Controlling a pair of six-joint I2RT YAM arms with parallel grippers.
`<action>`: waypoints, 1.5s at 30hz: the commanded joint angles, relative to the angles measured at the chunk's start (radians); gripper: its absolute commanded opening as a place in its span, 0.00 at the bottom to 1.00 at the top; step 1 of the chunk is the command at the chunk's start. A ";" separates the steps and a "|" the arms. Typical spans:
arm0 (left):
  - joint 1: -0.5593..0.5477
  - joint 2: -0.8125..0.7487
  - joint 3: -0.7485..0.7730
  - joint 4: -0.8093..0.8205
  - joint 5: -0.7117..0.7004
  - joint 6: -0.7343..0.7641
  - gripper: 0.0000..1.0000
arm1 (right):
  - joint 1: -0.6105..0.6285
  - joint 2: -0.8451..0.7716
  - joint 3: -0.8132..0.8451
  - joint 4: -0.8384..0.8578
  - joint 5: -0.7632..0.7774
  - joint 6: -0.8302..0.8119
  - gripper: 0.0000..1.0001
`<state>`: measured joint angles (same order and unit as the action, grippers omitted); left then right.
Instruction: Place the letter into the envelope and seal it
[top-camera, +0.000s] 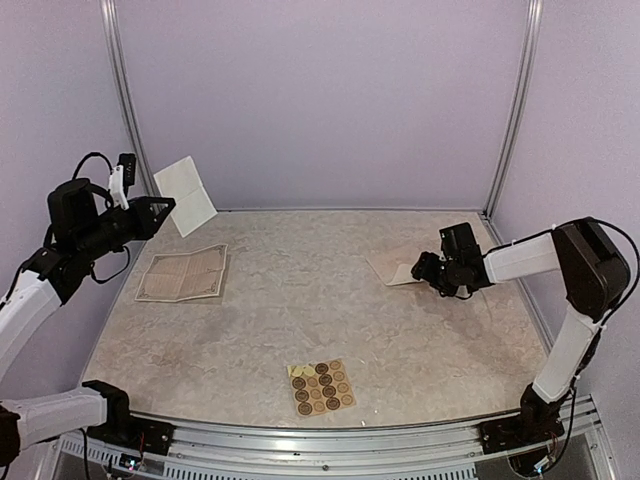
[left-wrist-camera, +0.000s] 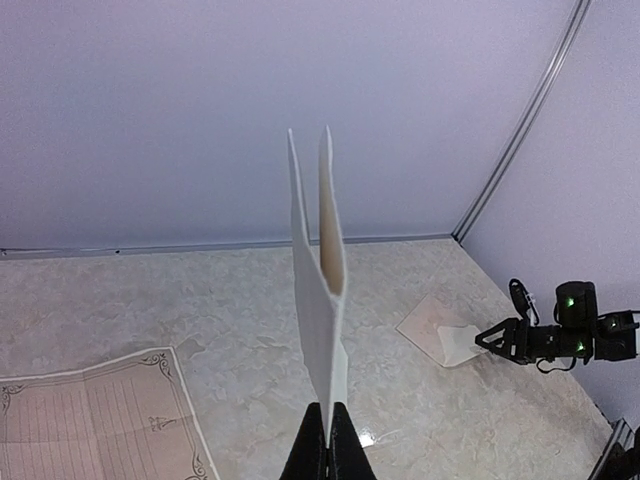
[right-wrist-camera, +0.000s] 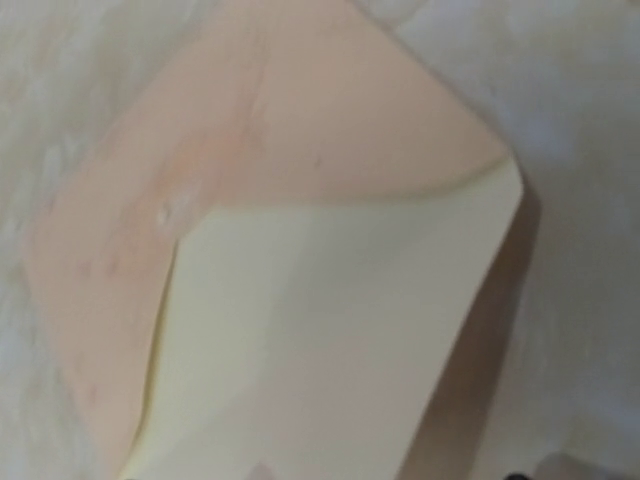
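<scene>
- Pinching the folded letter (left-wrist-camera: 318, 300) by its lower edge, the left gripper (left-wrist-camera: 326, 440) holds it upright in the air at the far left. Its fingers are pressed together on the paper.
- The two leaves of the letter gape apart at the top. If that splayed end goes in first, one leaf could catch on the envelope's mouth and crumple, or ride outside it.
- The grip takes only a thin strip of paper. A quick swing to the right could make the sheet flop or twist, so it would arrive skewed.
- The envelope (top-camera: 393, 270) lies on the table (top-camera: 300, 330) at the far right, with its flap open and the whiter inside showing.
- The right gripper (top-camera: 428, 268) sits at the envelope's right edge, touching it or just beside it. Its fingers are spread, not closed on the paper, though the right wrist view shows almost nothing but envelope.
- If the envelope is not pinned down, a push from the letter would probably slide it across the table instead of going in.
- Letter and envelope are well apart, so the arms must meet on the right, where they could crowd or knock each other.
- A printed sheet (top-camera: 183, 273) lies on the left below the raised letter, and stickers (top-camera: 322, 387) lie near the middle. Neither seems to be in the way, though sealing may need a sticker peeled off, which is fiddly.
</scene>
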<state>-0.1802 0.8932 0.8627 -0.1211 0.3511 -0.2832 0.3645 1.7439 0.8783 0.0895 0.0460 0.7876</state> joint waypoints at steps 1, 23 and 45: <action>0.016 -0.017 -0.017 0.007 0.007 0.010 0.00 | -0.031 0.058 0.034 0.089 0.000 0.004 0.71; 0.060 -0.013 -0.036 0.030 0.060 -0.011 0.00 | -0.065 0.074 0.104 0.183 -0.214 0.008 0.00; 0.052 0.027 -0.062 0.094 0.205 -0.028 0.00 | 0.249 -0.156 0.209 -0.372 -0.688 -0.329 0.00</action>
<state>-0.1249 0.9085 0.8131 -0.0700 0.4957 -0.3054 0.5884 1.5913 1.0931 -0.1947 -0.5690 0.5228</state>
